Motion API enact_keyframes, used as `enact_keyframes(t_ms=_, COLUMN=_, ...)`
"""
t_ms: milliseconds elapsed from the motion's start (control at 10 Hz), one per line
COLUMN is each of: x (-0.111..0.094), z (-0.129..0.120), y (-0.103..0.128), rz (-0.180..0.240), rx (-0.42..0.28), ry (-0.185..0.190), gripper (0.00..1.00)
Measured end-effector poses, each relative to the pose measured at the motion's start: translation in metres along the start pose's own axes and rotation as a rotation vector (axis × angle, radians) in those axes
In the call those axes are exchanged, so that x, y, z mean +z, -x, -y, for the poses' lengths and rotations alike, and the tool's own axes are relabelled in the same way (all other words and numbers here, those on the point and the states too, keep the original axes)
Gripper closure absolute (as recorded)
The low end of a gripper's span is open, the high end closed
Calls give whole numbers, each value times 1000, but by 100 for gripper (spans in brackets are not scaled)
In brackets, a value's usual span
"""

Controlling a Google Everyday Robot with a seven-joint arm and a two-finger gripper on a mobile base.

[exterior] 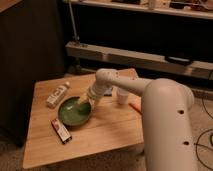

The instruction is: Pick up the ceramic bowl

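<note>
We see the round, shallow, glossy green ceramic bowl [74, 112] resting on the light wooden table [107, 132], left of the table's centre. The white robot arm [150, 100] reaches in from 4 o'clock. Its two-finger gripper [85, 101] sits at the bowl's rim at about 1 o'clock, over the bowl's inner edge. The pincer is partly apart.

At 10 o'clock from the bowl lies a pale bottle [57, 95] on its side. At 7 o'clock lies a flat red-and-white packet [61, 130]. A small white cup [122, 97] stands at 3 o'clock, beyond the arm.
</note>
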Motion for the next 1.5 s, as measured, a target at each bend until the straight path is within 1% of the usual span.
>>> enact_keyframes(t_ms=200, x=6, z=-1, y=-2, rz=-12, rx=-5, ry=0, gripper=32)
enact_keyframes(t_ms=300, x=8, z=1, y=-4, rz=-17, rx=-3, ry=0, gripper=39)
enact_keyframes(t_ms=400, x=11, z=3, y=-5, rz=-22, rx=0, ry=1, gripper=48)
enact_keyframes(t_ms=500, x=13, z=4, y=-7, rz=-26, rx=4, ry=4, gripper=53)
enact_keyframes(t_ms=600, x=14, z=6, y=-8, rz=-30, rx=9, ry=4, gripper=64)
enact_keyframes(t_ms=800, x=15, z=11, y=-9, rz=-35, rx=20, ry=2, gripper=76)
enact_keyframes(t_ms=900, x=16, z=11, y=-10, rz=-41, rx=25, ry=1, gripper=88)
enact_keyframes(t_ms=1000, x=16, z=11, y=-9, rz=-44, rx=28, ry=3, gripper=96)
enact_keyframes(t_ms=1100, x=15, z=12, y=-10, rz=-45, rx=34, ry=7, gripper=100)
enact_keyframes(t_ms=1300, x=-1, z=7, y=-9, rz=-33, rx=34, ry=35, gripper=100)
enact_keyframes(t_ms=1500, x=-32, z=-10, y=-7, rz=1, rx=15, ry=85, gripper=100)
